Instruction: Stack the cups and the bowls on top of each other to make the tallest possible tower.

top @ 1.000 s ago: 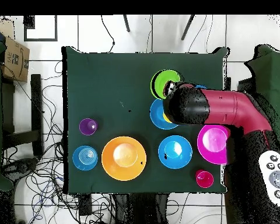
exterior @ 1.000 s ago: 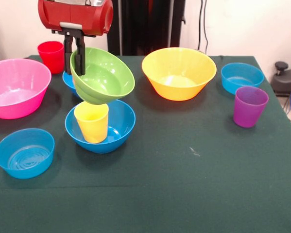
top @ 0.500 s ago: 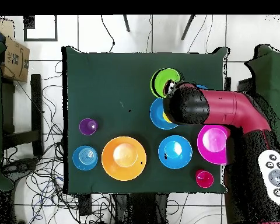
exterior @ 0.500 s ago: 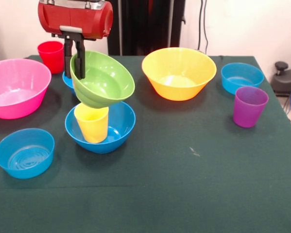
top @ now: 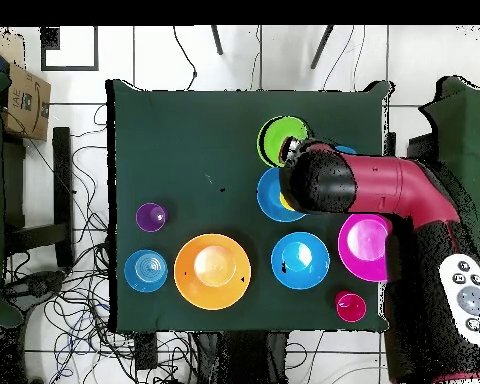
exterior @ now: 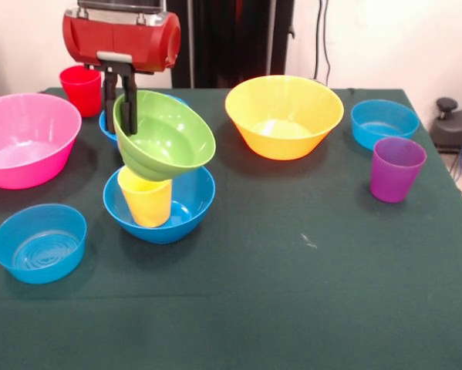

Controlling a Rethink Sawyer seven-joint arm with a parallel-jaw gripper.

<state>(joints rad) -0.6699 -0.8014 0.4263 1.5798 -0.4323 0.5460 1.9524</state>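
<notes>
My gripper (exterior: 120, 123) is shut on the far-left rim of the lime green bowl (exterior: 169, 139), one finger inside and one outside. The bowl is tilted, and its base hangs in the air, clear of the yellow cup (exterior: 146, 204). That cup stands inside a deep blue bowl (exterior: 190, 202). In the overhead view the green bowl (top: 280, 140) shows beside the arm (top: 364, 186), which covers most of the blue bowl (top: 270, 196). The purple cup (exterior: 396, 168) and the red cup (exterior: 79, 87) stand apart on the table.
A pink bowl (exterior: 22, 139) is at the left and a yellow-orange bowl (exterior: 284, 116) at the back middle. A light-blue bowl (exterior: 383, 122) is at the right. A blue bowl (exterior: 39, 241) is front left, and another (exterior: 107, 128) sits behind the gripper.
The gripper has come down with the green bowl, and the bowl's base now hangs lower, clear of the yellow cup's rim. Nothing else moved.
</notes>
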